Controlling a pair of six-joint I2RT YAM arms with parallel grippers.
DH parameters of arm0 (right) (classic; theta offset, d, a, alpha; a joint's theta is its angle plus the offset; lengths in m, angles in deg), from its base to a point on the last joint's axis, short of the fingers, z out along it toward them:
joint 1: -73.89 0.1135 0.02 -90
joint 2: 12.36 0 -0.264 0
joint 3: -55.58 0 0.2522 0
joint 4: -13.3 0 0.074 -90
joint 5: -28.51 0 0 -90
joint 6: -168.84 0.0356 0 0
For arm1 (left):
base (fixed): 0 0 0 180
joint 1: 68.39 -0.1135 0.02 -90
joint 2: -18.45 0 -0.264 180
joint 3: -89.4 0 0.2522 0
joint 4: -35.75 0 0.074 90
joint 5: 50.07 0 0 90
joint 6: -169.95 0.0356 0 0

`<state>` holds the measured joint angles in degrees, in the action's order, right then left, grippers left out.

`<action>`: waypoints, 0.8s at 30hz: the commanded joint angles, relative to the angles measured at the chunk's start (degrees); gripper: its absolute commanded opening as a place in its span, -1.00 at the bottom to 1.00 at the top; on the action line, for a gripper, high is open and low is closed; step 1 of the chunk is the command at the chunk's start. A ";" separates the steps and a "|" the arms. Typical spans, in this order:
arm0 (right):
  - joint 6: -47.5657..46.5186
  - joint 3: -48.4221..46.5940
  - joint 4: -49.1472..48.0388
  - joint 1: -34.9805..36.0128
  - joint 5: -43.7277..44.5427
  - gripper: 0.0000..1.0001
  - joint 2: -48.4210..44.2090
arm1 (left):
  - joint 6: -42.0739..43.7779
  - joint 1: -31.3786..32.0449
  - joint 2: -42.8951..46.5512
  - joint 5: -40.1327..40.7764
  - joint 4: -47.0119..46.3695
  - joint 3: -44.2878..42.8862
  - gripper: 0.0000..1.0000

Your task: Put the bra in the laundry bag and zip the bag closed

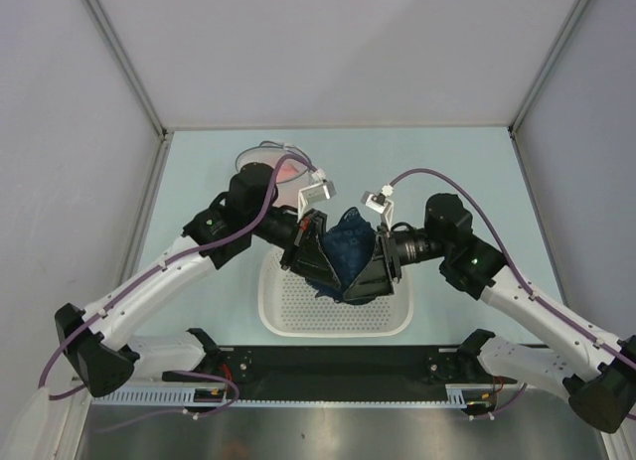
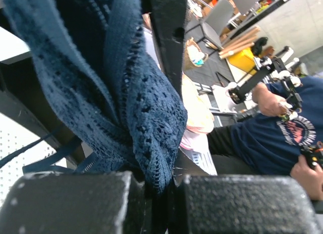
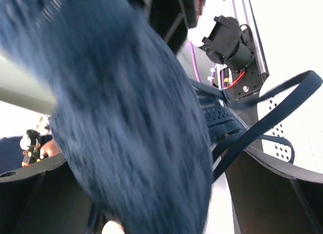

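The dark blue lace bra (image 1: 348,243) hangs between my two grippers above the white basket. My left gripper (image 1: 314,249) is shut on a fold of the bra (image 2: 126,92), and the lace is pinched between its fingertips (image 2: 161,181). My right gripper (image 1: 376,261) faces it from the right. Its fingers (image 3: 272,193) stand wide apart, with a blurred bra cup (image 3: 126,118) and straps lying between them. The laundry bag (image 1: 266,164), a white mesh pouch with something pink showing through, lies at the back left, partly hidden behind my left arm.
A white perforated plastic basket (image 1: 298,316) sits on the table in front of the arm bases, right under the bra. Grey walls close the table on the left, right and back.
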<state>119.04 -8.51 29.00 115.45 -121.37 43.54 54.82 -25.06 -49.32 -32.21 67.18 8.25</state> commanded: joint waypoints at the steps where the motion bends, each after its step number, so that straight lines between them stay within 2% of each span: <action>1: -3.99 -3.20 -1.41 3.08 1.42 0.99 0.44 | -1.15 1.49 -0.43 -2.57 -2.82 0.95 -1.00; 5: -7.33 -2.67 -1.49 4.32 2.22 0.98 0.96 | -1.07 2.02 -0.26 -3.09 -3.34 1.65 -1.00; 14: -4.61 -0.48 -8.08 4.67 4.94 0.64 0.00 | -1.24 2.37 1.41 -2.92 -4.31 4.29 -1.00; 18: 0.48 1.37 -14.49 4.93 4.07 0.25 0.26 | -1.68 2.46 2.20 -2.48 -4.75 5.26 -1.00; 22: -0.91 1.81 -12.49 5.02 3.80 -0.18 0.26 | -1.51 2.37 3.43 -1.96 -4.93 5.61 -1.00; 24: -1.62 1.98 -11.08 4.93 4.06 -0.47 0.26 | -1.51 2.02 3.96 -0.64 -4.66 5.87 -0.98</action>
<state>118.39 -6.83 19.69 120.30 -118.96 44.37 53.82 -23.29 -47.57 -32.93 64.41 13.75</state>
